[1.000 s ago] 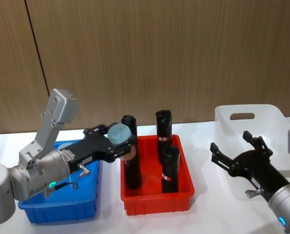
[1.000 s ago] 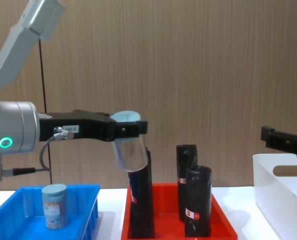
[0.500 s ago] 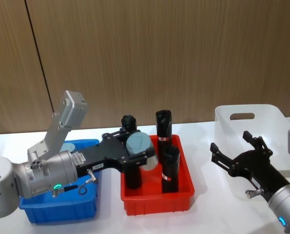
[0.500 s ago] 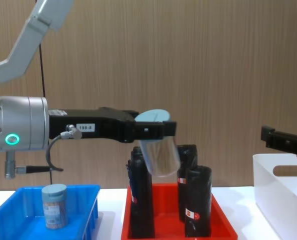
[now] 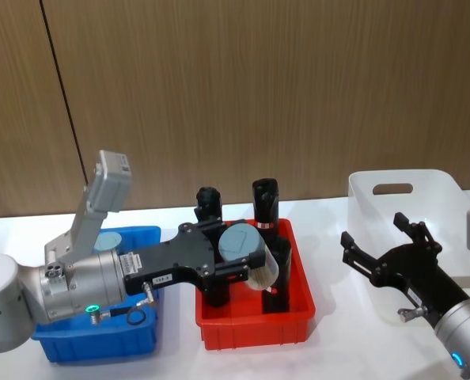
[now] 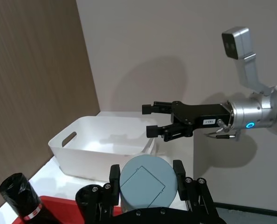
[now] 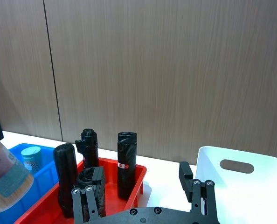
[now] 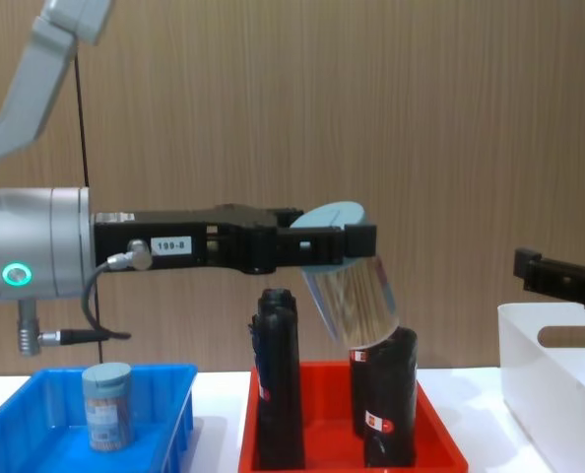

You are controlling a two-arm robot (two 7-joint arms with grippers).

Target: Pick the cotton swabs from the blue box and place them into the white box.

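Left claw (image 8: 337, 243) has swung rightward off the blue box (image 5: 100, 346), now above the red tray (image 5: 255, 331); clenched on one swab tub (image 8: 354, 301), tilted, lid uppermost; second tub (image 8: 107, 404) stands in blue box; white box (image 5: 449, 190) lies farther right, well apart; right claw (image 5: 375, 237) splayed beside it.

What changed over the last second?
Left gripper, shut on a cotton swabs tub, carried it rightward across the red tray toward the white box, tilting it further. Unchanged: right gripper open by the white box, second tub in the blue box, black rolls.
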